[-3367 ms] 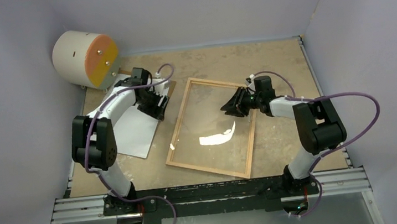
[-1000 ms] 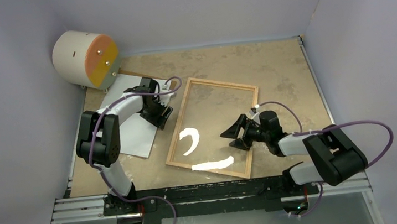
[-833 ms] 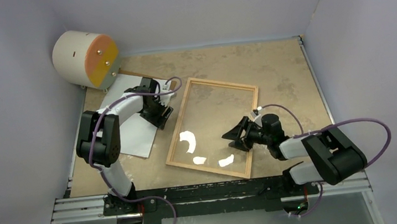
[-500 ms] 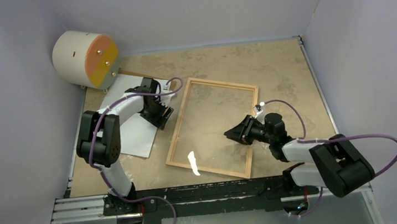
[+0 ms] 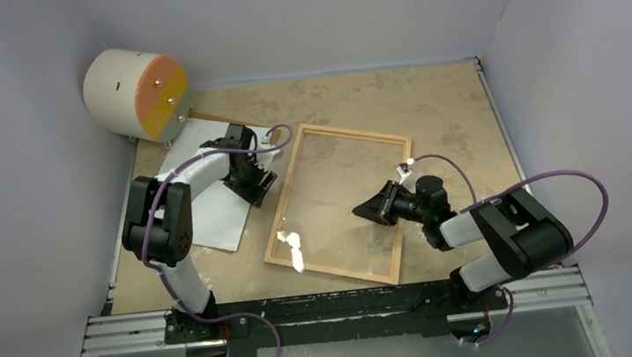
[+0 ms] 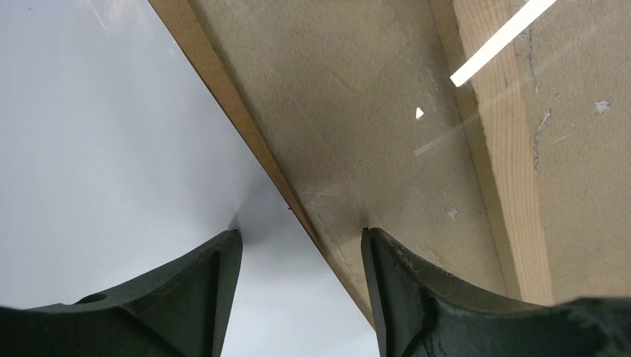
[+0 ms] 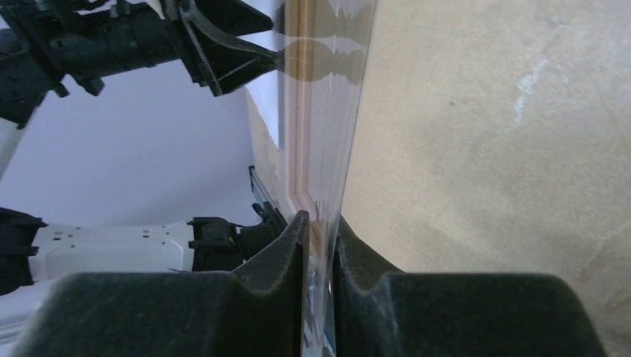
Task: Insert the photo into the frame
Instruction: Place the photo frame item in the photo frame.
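Photo (image 5: 210, 214): not yet framed. It lay white back up on the table (image 5: 451, 102), under the left gripper (image 5: 253, 190), whose jaws stood wide astride its edge. Frame (image 5: 355, 133): alongside and empty, with a clear pane's edge between the narrowed jaws of the right gripper (image 7: 320, 220).

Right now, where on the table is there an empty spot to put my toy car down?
The table is bare in its far-right corner, between the frame and the right wall, and along the back wall. The left side is crowded: photo, cylinder, left end effector.
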Controlling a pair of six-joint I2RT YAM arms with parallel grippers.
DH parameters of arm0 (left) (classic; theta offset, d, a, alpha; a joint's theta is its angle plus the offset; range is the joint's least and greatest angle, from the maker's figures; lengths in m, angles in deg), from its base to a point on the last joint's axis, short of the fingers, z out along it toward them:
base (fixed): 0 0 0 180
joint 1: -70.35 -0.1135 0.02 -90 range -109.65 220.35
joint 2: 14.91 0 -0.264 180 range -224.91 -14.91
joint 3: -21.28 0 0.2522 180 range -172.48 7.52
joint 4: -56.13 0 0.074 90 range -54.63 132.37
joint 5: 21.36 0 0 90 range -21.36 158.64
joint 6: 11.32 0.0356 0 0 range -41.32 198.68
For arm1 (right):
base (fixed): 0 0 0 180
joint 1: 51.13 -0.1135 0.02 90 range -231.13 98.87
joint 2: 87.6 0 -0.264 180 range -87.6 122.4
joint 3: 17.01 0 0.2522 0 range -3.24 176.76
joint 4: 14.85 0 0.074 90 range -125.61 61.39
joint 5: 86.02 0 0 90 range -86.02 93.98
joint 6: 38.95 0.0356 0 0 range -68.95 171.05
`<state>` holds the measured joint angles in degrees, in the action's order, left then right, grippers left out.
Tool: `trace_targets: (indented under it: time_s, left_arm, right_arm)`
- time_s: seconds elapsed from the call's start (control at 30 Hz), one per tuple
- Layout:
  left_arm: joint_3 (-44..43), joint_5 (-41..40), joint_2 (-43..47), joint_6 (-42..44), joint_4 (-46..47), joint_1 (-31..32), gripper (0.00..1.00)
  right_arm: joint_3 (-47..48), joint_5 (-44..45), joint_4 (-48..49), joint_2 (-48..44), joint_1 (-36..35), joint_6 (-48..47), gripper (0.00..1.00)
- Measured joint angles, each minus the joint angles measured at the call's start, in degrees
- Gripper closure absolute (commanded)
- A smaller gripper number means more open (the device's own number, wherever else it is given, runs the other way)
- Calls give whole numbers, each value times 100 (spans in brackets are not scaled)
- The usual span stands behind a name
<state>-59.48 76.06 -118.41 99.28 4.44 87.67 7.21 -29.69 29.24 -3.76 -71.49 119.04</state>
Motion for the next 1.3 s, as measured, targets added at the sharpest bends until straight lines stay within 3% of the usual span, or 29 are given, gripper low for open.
trace_targets:
  time_s: [0.1,0.37,0.6,0.73,0.9,1.07,1.3]
  left_arm:
    - [0,-4,0,2,-2,7,37]
    - [-184,-107,-2,4,-229,7,31]
    - [-1147,-22,-4,22,-540,-22,31]
    - [-1237,-17,-11,22,-546,-50,31]
    - [-1237,-20,-125,17,-560,-55,32]
    - [-1237,-17,-249,-2,-531,-55,33]
    - [-1237,48,-358,-50,-466,-55,25]
  right_arm:
    - [81,-87,328,129,0,46,99]
    - [247,-437,446,459,39,136,100]
    - [570,-402,-1384,-706,404,-651,100]
    - [732,-219,-2256,-1362,706,-1058,100]
    - [793,-140,-2951,-1384,927,-1224,100]
    - [787,-153,-3147,-1161,1021,-1161,100]
    - [575,-116,-2809,-1165,1029,-857,100]
